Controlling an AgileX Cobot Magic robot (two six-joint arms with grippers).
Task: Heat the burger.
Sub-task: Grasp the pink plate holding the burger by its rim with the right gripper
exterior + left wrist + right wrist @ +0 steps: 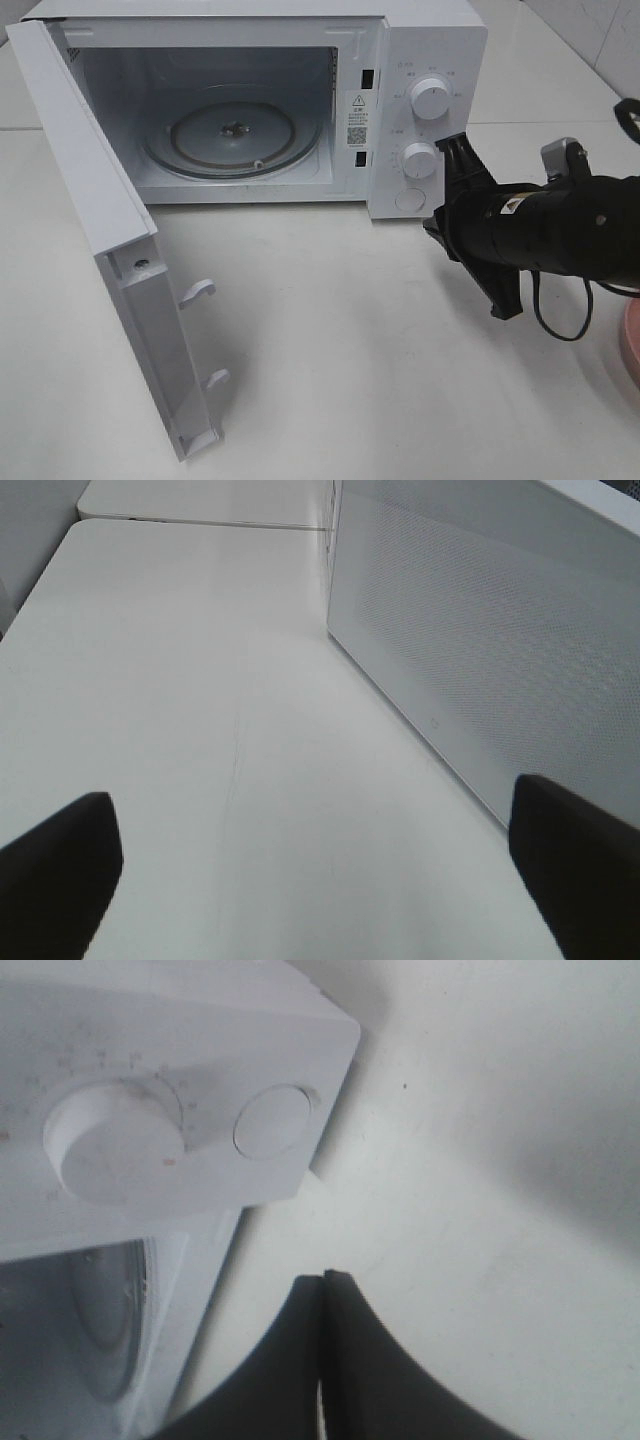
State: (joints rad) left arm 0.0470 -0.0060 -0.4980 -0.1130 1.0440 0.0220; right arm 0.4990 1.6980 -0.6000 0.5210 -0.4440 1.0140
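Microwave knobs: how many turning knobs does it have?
2. The upper knob sits high on the control panel; the lower knob is directly below it. The flat round button underneath isn't a knob.

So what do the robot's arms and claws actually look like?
The right arm is a glossy black cylinder with a small sticker, a silver bracket and a looping black cable. The left gripper and right gripper have broad black fingers.
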